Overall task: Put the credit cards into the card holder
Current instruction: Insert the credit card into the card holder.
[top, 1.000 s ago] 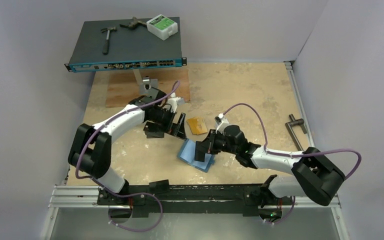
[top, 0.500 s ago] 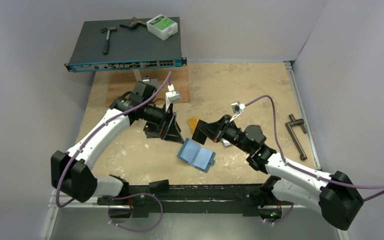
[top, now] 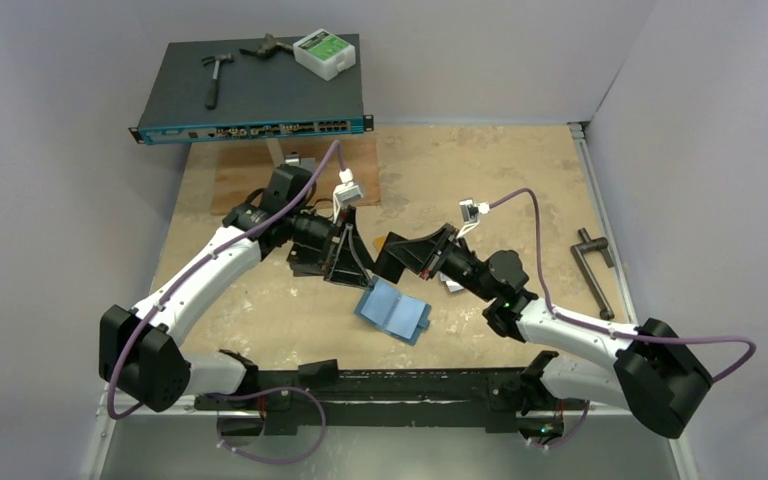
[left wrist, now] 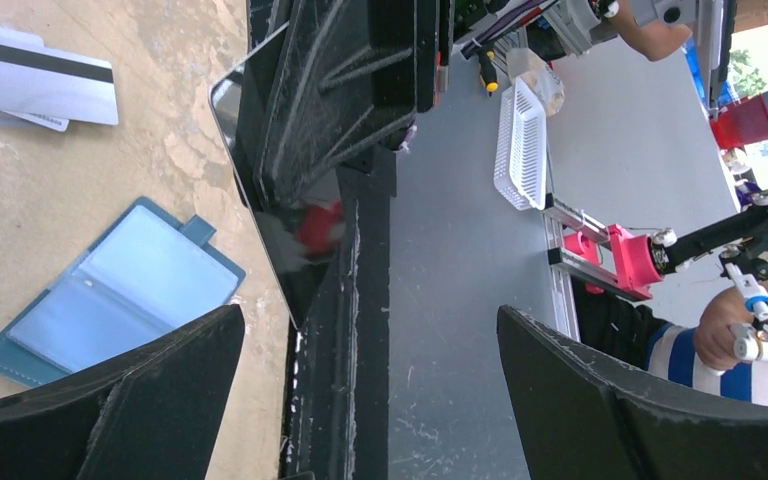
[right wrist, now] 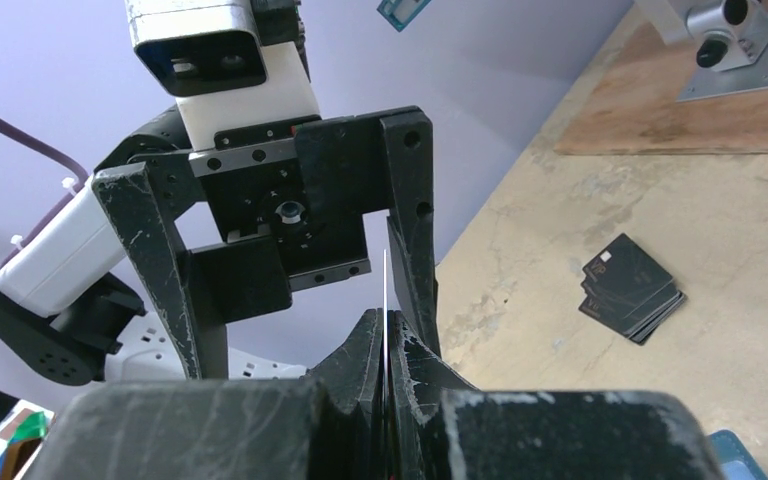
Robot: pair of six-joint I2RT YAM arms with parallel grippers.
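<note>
Card holder (top: 393,311) lies spread open on the counter (top: 500,170). Which step?
— Handover, I'd judge. Your left claw (left wrist: 365,330) stands wide apart, the credit card (left wrist: 295,245) between its fingers. Your right claw (right wrist: 386,325) is clamped on that card's edge. Next: close left squarely, then release right.

Place: robotics lab | you've got a rack-mount network switch (top: 252,95) with a hammer (top: 217,77) on top | worn table (top: 490,180) boxed by grey walls | pink clamp rig (left wrist: 625,257) beyond.
</note>
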